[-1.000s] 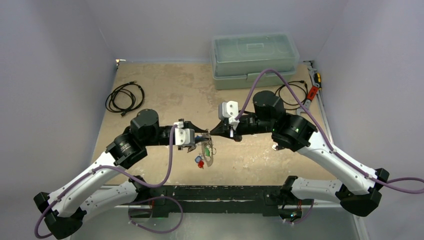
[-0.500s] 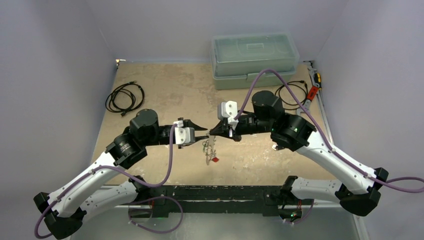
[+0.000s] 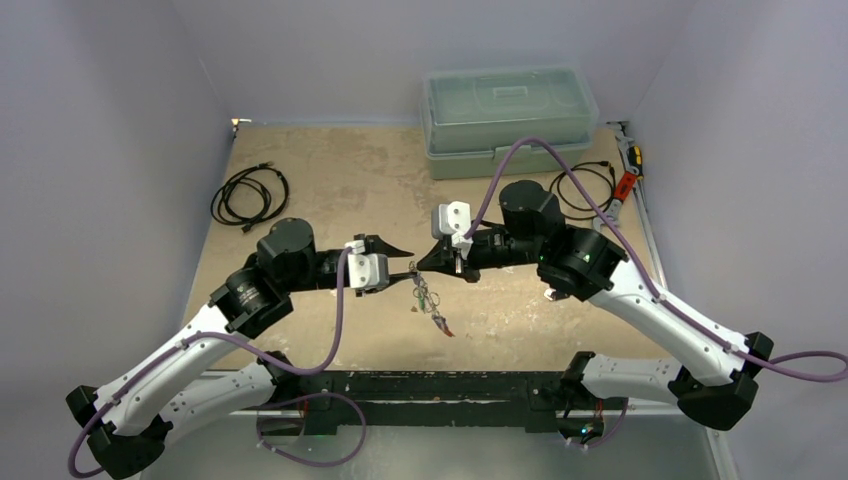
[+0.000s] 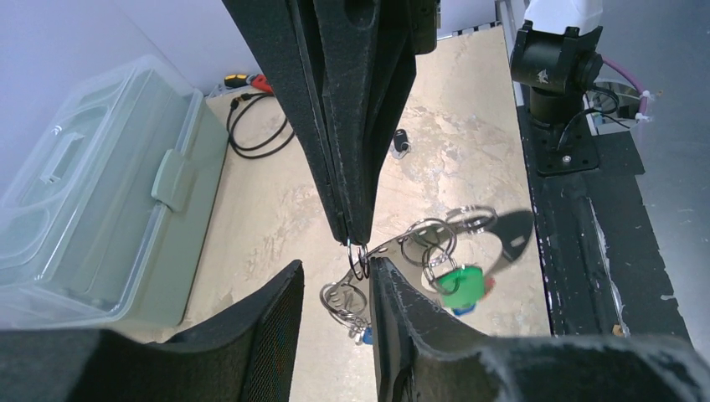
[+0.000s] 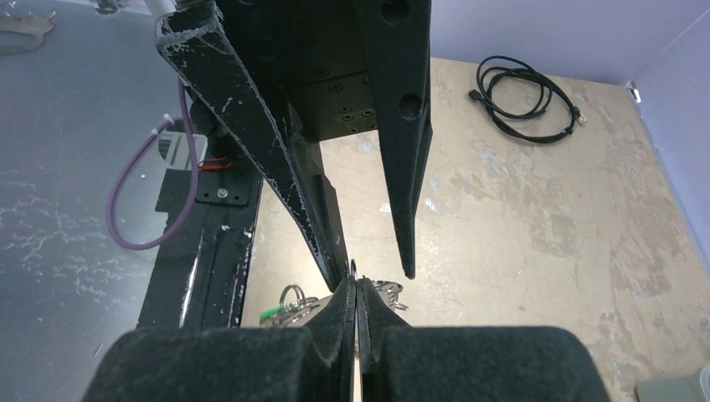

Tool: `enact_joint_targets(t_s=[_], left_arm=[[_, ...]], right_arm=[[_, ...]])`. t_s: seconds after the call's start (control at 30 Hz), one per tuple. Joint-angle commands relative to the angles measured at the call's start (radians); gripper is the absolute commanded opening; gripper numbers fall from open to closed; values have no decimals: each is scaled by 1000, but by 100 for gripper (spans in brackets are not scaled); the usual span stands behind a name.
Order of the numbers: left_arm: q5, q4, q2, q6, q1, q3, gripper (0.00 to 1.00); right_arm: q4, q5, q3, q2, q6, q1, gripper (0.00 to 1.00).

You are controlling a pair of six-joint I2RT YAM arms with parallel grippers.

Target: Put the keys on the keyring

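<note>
Tan tabletop (image 3: 330,190), arms meeting tip to tip, right claw (image 5: 356,285) pinching keyring (image 4: 389,249), left claw (image 4: 335,268) spread, keys (image 4: 459,285) dangling

Left hand (image 3: 406,263) and right hand (image 3: 422,265) meet tip to tip mid-tabletop (image 3: 330,180), with the keyring (image 3: 427,297) dangling below. Open tabletop stretches beyond to the storage box (image 3: 508,108). A coiled cable (image 3: 249,195) lies far left and a second cable (image 3: 585,188) far right.

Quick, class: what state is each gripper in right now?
Left gripper: open, holding nothing.
Right gripper: closed on the thin grey metal keyring; small coloured-head keys hang from it.
</note>
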Motion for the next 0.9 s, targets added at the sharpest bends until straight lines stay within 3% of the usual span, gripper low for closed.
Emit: enact_joint_targets(t_s=[0.0,0.2,0.43,0.57,0.73,0.87], left_arm=[[0,27,-5,9,-4,45,35],[-3,23,-4,14,-5,42,24],[-9,36,-4,15,-4,31,21],[-1,46,-4,19,-5,25,0],[-35,116,-32,-11,-4,-19,0],[-60,263,-82,-76,-5,-93,0]], right_arm=[[43,-31,4,-3,-4,4,0],[48,-29,2,-7,-4,4,0],[51,-44,2,-5,-4,4,0],[50,-58,2,-1,-4,4,0],[65,-59,-6,-2,-2,4,0],[111,-19,-19,-31,49,4,44]])
